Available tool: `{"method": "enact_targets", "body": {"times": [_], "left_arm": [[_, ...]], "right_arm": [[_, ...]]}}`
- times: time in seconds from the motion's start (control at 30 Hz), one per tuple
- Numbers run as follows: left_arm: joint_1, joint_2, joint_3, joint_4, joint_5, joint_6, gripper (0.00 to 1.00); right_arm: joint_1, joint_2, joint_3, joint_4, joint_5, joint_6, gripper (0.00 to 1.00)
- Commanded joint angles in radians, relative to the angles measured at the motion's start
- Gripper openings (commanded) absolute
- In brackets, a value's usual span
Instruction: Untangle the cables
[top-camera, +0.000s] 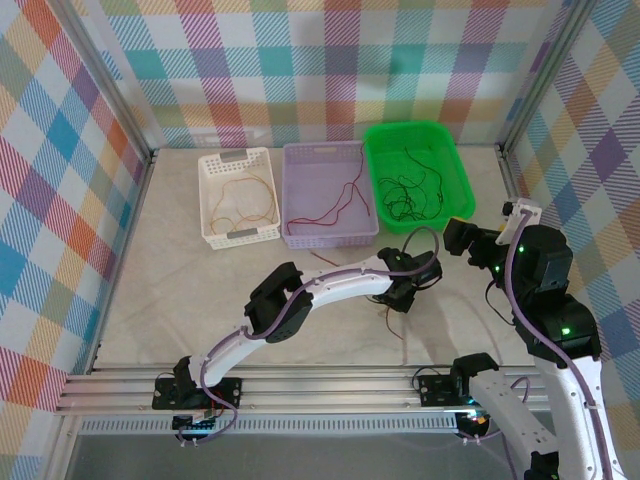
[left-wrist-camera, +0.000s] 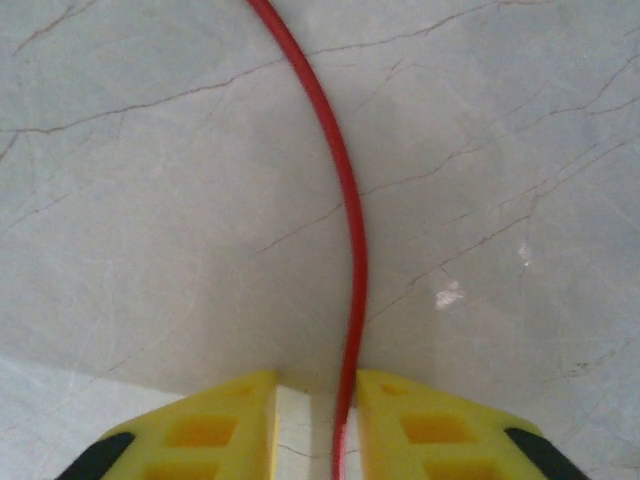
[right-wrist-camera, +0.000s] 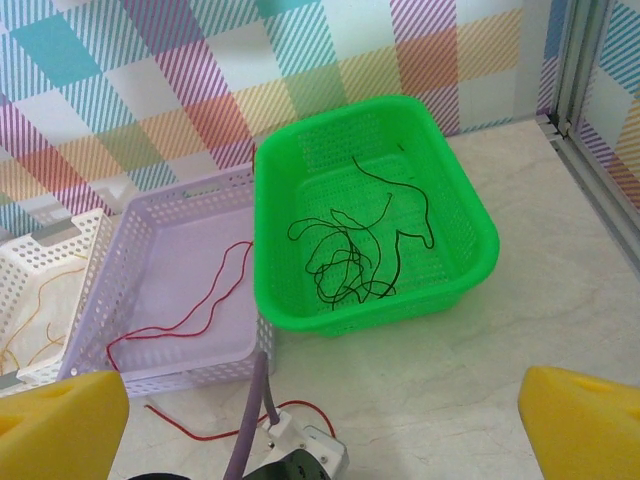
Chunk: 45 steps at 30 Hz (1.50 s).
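The left hand (left-wrist-camera: 318, 420) is low over the tabletop (top-camera: 200, 300), its yellow fingers drawn nearly together. A loose red cable (left-wrist-camera: 345, 200) runs up between them and lies against the right-side finger. A sliver of gap shows on the cable's other side, so it looks straddled rather than clamped. The right hand (right-wrist-camera: 322, 425) hangs fully spread and empty, well off to the side, facing the baskets.

Most of the sorting appears done. Thin yellow-orange cables (top-camera: 240, 205) lie in the white basket (top-camera: 236, 236). A red cable (top-camera: 335, 208) lies in the lavender basket (top-camera: 330, 238). A loose cluster of dark cables (right-wrist-camera: 345, 260) lies in the green basket (right-wrist-camera: 470, 215).

The red strand on the tabletop seems to be all that remains. It lies just in front of the lavender basket and is apparently free of the other colours, though it is too fine to tell whether it is one piece or two. What is left, I judge, is to grip it and carry it to the lavender basket.
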Motion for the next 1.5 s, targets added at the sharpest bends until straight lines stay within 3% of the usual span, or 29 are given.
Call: {"method": "enact_targets", "body": {"times": [0.0,0.2,1.1,1.47], "left_arm": [[-0.014,0.050,-0.044,0.031,0.072,-0.017,0.18],[-0.014,0.031,-0.065,0.039,0.077,-0.024,0.00],[-0.014,-0.467,-0.255,0.113,0.004,-0.043,0.00],[-0.011,-0.621,-0.148,0.035,-0.089,0.019,0.00]], "right_arm": [[-0.001,-0.012,0.024,-0.003,-0.009,0.022,1.00],[-0.001,-0.013,0.027,-0.009,-0.011,0.026,1.00],[-0.001,-0.051,-0.060,-0.038,-0.024,0.059,1.00],[-0.001,-0.087,-0.110,-0.060,-0.017,0.073,1.00]]}}
